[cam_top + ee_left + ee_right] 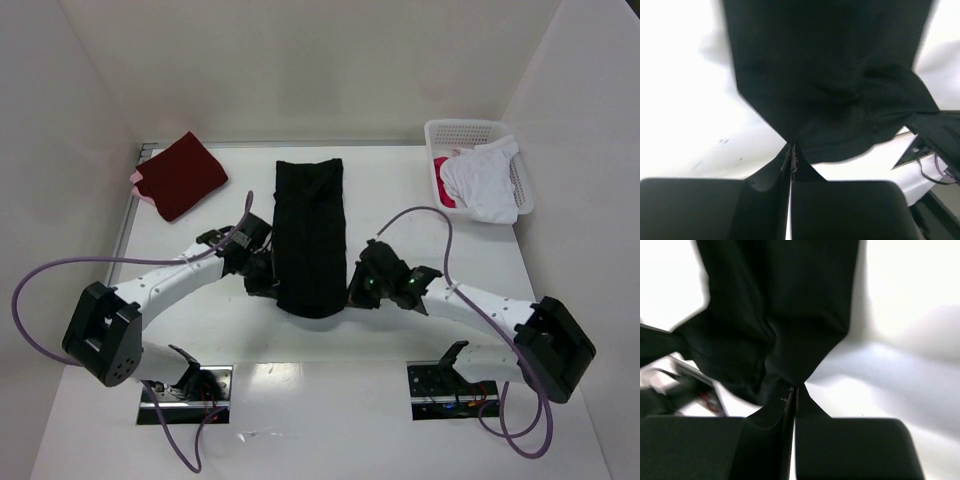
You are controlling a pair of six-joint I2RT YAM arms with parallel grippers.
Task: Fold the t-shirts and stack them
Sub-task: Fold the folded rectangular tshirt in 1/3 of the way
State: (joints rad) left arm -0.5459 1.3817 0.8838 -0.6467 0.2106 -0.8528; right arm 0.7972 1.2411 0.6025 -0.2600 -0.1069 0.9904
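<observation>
A large black t-shirt point(311, 230) lies in a long folded strip down the middle of the table. My left gripper point(262, 283) is shut on its near left corner; the left wrist view shows the black cloth point(830, 80) pinched at my closed fingertips point(791, 150). My right gripper point(356, 292) is shut on its near right corner; the right wrist view shows the cloth point(785, 315) held the same way. A folded dark red t-shirt point(182, 173) lies at the far left on something pink point(137, 180). A white t-shirt point(485, 180) hangs over the basket.
A white perforated basket point(465, 131) stands at the far right with the white shirt and a pink or red one point(442, 176) in it. White walls close in the table on three sides. Purple cables loop from both arms.
</observation>
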